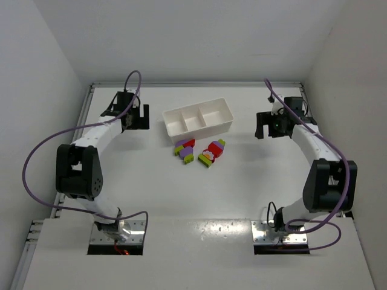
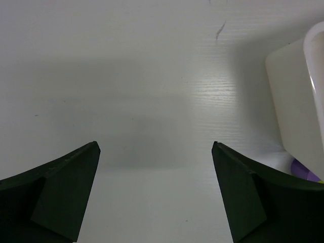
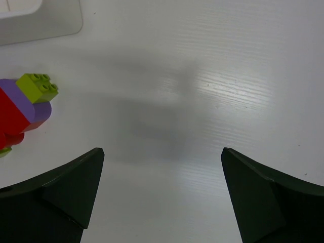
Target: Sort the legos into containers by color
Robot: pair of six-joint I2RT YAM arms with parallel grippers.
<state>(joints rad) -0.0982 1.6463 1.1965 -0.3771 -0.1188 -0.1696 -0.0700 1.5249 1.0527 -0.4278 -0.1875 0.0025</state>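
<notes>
Nothing sorted yet: legos [image 1: 211, 152] are lying clustered on the desk [image 1: 151, 193] just near of the empty tray [image 1: 202, 130], while left fingers [image 2: 66, 187] and right fingers [image 3: 66, 190] are hanging open, gripping nothing.

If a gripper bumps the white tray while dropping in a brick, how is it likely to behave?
The white tray looks thin-walled and empty, so it is probably light and apt to slide on the smooth table. Being low and wide, it seems unlikely to tip.
</notes>
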